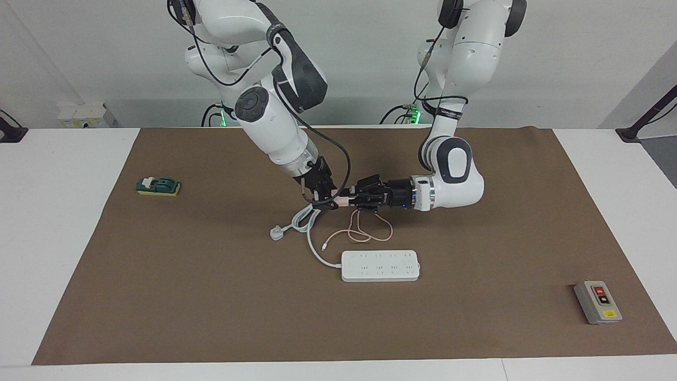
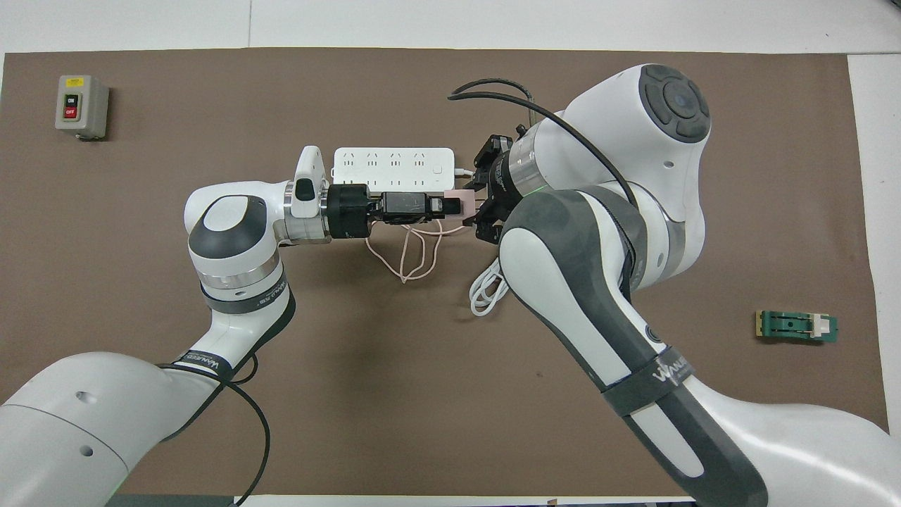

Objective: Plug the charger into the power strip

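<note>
The charger (image 1: 344,200) hangs in the air over the brown mat (image 1: 158,296), and it is hard to read: only a sliver of pale pink shows between two black tools. From overhead the pink block (image 2: 461,204) sits just beside the power strip's edge, but that is the raised tools covering the view (the facing view shows it well clear of the strip). The left tool (image 1: 353,200) comes in level from the left arm's end and is clamped on the charger. The right tool (image 1: 332,201) reaches down at a slant and is also closed on the charger; its fingertips are buried behind the wrist in the overhead view. Which end carries the prongs cannot be told.

The charger's thin pink cable (image 1: 359,233) droops in loops onto the mat, nearer to the robots than the power strip (image 1: 381,265). The power strip lies flat, sockets up, uncovered in the facing view. Its thick white cord (image 1: 312,246) curls toward the robots, ending in a white plug (image 1: 276,233) on the mat.

Room on the counter (image 1: 58,211): a grey button box (image 1: 597,301) sits well apart from the power strip toward the left arm's end, near the mat's edge, and a small green block (image 1: 158,186) well apart toward the right arm's end.
</note>
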`<act>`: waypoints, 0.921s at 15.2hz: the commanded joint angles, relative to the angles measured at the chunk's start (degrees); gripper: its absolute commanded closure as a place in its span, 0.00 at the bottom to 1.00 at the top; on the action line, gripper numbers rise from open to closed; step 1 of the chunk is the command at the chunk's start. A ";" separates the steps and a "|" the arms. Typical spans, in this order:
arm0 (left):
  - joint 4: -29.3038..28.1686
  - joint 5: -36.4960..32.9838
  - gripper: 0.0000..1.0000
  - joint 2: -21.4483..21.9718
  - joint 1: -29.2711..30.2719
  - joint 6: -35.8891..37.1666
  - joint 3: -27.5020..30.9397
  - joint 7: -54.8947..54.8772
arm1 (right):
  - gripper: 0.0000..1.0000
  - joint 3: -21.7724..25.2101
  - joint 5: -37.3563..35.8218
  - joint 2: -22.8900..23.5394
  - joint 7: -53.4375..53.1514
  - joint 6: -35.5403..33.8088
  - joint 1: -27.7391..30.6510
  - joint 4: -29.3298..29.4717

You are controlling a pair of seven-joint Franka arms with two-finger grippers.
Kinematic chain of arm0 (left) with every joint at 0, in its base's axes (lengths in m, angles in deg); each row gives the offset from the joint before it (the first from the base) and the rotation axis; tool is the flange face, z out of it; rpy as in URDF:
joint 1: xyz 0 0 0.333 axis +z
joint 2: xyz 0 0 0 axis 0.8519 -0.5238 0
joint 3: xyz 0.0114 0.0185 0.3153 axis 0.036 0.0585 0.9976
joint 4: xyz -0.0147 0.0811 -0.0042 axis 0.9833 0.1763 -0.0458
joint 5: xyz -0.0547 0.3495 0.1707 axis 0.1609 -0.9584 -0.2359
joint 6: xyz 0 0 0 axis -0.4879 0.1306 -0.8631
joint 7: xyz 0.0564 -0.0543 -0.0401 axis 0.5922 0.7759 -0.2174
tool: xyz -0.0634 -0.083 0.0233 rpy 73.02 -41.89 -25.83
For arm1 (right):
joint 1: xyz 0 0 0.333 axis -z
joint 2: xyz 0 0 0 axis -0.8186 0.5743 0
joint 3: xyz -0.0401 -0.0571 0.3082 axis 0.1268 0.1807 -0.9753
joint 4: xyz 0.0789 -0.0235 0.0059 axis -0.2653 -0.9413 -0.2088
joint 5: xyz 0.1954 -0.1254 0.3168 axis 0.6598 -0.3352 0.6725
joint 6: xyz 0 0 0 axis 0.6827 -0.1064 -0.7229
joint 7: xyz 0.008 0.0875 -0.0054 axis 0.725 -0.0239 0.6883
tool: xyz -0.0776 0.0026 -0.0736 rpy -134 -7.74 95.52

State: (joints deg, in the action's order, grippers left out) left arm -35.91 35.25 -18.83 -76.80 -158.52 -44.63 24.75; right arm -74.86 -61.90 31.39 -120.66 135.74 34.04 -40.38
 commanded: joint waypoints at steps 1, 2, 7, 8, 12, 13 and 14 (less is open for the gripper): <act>-1.61 0.92 1.00 1.50 0.10 -0.29 0.35 -0.32 | 1.00 -0.14 0.52 0.00 -0.57 0.10 0.25 0.24; -1.52 0.92 1.00 1.50 0.10 -0.21 0.44 -0.23 | 1.00 -0.14 0.52 0.00 -0.57 0.10 0.25 0.24; -1.35 -7.05 1.00 5.36 4.48 0.41 0.97 1.17 | 0.00 -0.05 1.05 -0.09 -1.36 0.36 0.78 0.42; -0.65 -10.38 1.00 6.33 5.80 0.06 0.97 1.43 | 0.00 -0.05 1.05 -0.09 -1.36 0.36 0.87 0.50; 4.08 -29.26 1.00 10.73 10.72 0.85 1.32 6.53 | 0.00 0.48 0.26 -0.70 3.98 -0.43 2.09 0.86; 6.37 -35.23 1.00 11.34 11.69 1.28 1.32 6.62 | 0.00 0.48 0.17 -0.79 5.65 -1.39 3.49 1.03; 8.83 -39.21 1.00 11.35 11.96 1.72 1.32 6.71 | 0.00 0.48 0.17 -1.23 7.67 -2.53 4.64 1.20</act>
State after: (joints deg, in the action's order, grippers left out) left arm -31.08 3.76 -8.40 -66.00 -158.20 -43.20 29.89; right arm -74.01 -61.79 31.07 -117.24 135.52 35.72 -39.68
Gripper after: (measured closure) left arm 0.683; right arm 0.000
